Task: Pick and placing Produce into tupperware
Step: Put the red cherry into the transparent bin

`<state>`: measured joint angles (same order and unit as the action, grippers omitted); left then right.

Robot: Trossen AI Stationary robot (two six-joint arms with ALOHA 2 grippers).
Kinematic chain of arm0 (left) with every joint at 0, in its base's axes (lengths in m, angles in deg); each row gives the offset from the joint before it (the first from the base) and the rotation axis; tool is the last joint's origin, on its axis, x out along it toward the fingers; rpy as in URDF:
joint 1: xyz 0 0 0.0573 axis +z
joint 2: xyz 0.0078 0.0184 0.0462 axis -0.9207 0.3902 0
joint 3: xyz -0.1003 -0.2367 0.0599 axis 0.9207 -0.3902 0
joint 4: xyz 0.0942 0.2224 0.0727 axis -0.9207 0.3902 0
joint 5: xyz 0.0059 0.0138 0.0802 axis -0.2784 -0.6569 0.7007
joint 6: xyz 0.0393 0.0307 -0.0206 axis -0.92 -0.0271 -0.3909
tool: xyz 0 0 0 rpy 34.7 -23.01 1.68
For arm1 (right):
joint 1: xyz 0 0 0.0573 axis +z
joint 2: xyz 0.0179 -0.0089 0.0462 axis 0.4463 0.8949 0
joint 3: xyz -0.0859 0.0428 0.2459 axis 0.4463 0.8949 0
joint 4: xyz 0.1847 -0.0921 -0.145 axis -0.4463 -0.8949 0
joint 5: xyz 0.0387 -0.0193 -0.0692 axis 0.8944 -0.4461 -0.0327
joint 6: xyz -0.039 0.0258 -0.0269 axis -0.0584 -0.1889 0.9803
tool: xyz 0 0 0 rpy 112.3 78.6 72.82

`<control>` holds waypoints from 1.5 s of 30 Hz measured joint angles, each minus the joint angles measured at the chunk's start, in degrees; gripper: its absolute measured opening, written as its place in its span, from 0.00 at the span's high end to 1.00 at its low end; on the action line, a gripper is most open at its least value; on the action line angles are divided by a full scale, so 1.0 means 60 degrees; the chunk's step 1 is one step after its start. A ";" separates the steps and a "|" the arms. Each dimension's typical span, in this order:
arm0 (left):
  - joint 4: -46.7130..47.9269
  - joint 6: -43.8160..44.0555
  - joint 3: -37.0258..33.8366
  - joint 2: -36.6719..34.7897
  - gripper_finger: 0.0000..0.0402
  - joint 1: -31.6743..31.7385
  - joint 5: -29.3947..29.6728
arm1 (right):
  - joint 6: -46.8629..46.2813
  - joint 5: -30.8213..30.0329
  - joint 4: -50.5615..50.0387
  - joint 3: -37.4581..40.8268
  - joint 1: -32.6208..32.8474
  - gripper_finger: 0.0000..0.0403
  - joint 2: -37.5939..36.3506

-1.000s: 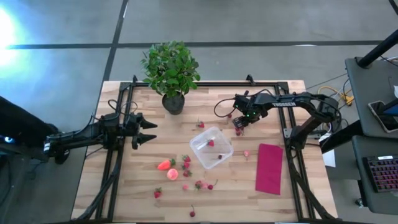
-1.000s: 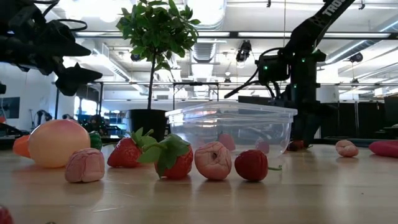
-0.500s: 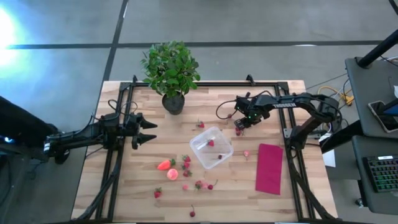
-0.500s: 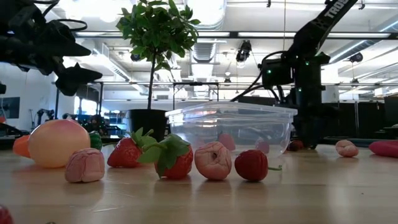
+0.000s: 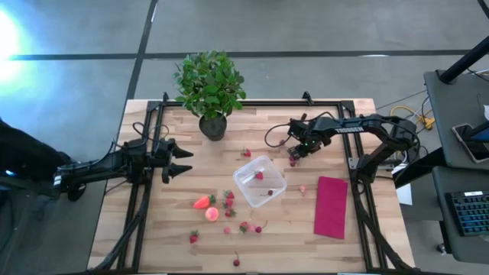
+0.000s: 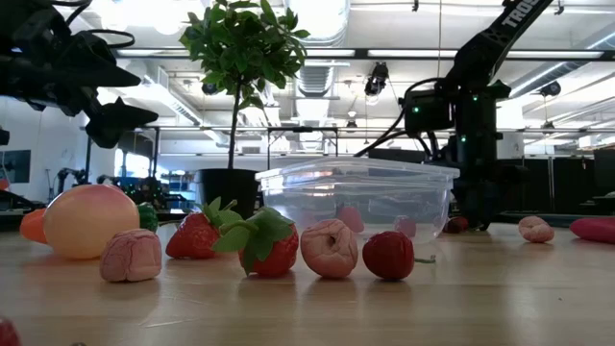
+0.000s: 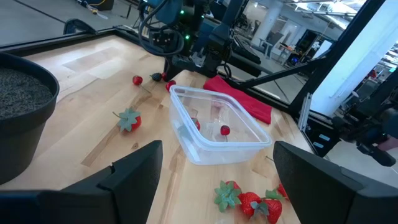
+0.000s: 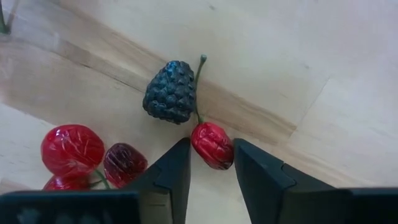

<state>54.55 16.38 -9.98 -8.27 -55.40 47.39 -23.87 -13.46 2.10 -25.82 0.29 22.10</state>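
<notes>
Right of tupperware (image 6: pixel 356 197), right jaws' tips low

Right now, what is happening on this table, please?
The right hand is down on the table beyond the clear tupperware, its fingers set on either side of a small red berry beside a dark blackberry. The tupperware holds a couple of berries; most produce lies loose on the wood. The left hand waits open at the left side.

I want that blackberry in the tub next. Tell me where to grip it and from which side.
Grip the blackberry across its bumpy body, not the red berry's thin stem. It lies flat on the table, so coming straight down from above looks best. The red berry between the right gripper's fingers has its stem against the blackberry, so keep the fingers clear of that side.
</notes>
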 joint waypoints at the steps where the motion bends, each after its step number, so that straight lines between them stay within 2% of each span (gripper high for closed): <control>1: 0.0004 -0.0003 0.0000 0.0000 0.27 -0.0003 0.0001 | 0.0046 -0.0064 0.0023 0.0000 0.0000 0.71 0.0000; 12: 0.0002 -0.0003 0.0000 0.0000 0.27 -0.0001 0.0001 | 0.0208 -0.0253 0.0215 0.0000 -0.0007 0.69 0.0004; 21: 0.0004 -0.0002 0.0000 0.0000 0.27 0.0001 0.0000 | 0.0172 -0.0113 0.0250 -0.0021 -0.0009 0.82 0.0004; 27: 0.0002 -0.0001 0.0000 0.0000 0.27 0.0001 -0.0001 | -0.0079 0.0644 0.0160 -0.0022 0.0202 0.86 -0.0251; 34: 0.0004 -0.0002 0.0000 0.0000 0.27 -0.0002 0.0000 | -0.0339 0.1821 0.0161 -0.0575 0.1372 0.85 -0.1090; 38: 0.0000 -0.0001 0.0000 0.0001 0.27 -0.0001 -0.0002 | -0.0366 0.1897 0.0184 -0.1444 0.2504 0.85 -0.1482; 45: 0.0000 -0.0003 0.0000 0.0000 0.27 -0.0001 -0.0003 | -0.0607 0.1903 0.0166 -0.3059 0.3820 0.85 -0.0849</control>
<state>54.55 16.36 -9.98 -8.27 -55.40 47.37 -27.51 -2.04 3.10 -44.17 23.21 17.00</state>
